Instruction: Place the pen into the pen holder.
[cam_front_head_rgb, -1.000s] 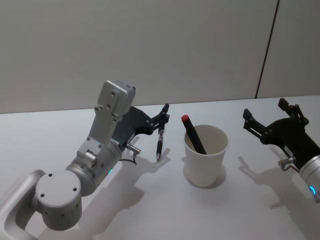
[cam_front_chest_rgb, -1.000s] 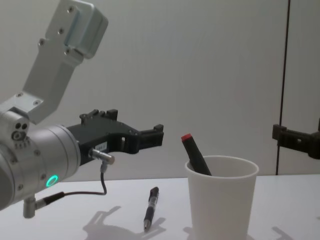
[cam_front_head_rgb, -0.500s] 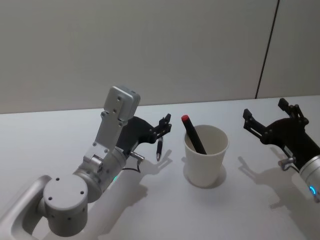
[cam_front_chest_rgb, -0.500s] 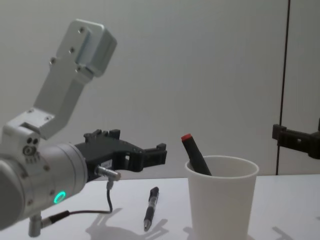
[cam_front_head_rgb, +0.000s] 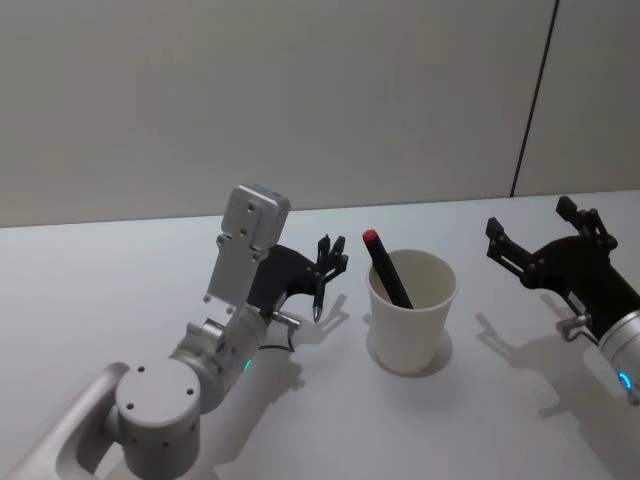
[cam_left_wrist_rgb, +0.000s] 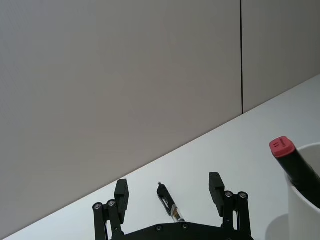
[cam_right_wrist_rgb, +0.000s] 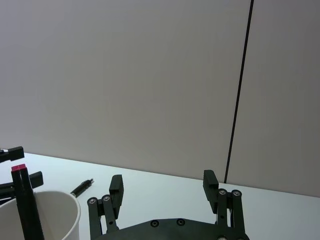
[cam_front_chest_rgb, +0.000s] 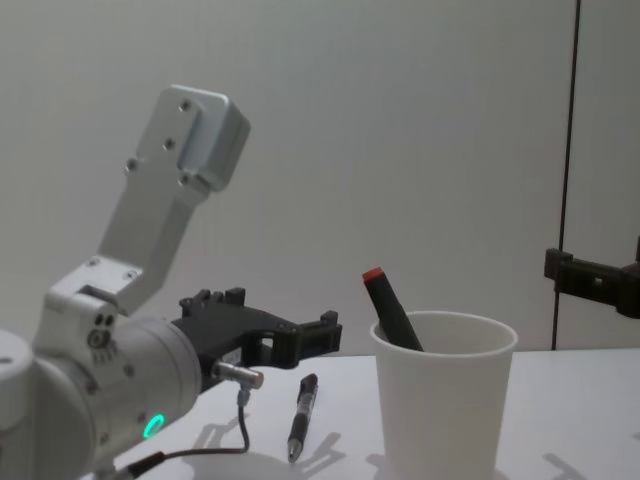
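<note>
left gripper (cam_left_wrist_rgb: 169, 186) hung wide open above the black pen (cam_front_chest_rgb: 300, 415) | right gripper (cam_front_head_rgb: 530, 218) parked at the right, open too | risk imo: an off-centre close could've rolled the pen away or scraped the table (cam_front_head_rgb: 120, 270) right by the white paper cup (cam_front_chest_rgb: 440, 400)

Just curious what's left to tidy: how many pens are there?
2. One black pen lies on the table beside the white cup, near the open left gripper; one red-capped pen leans inside the cup. Shorter ones could hide inside.
</note>
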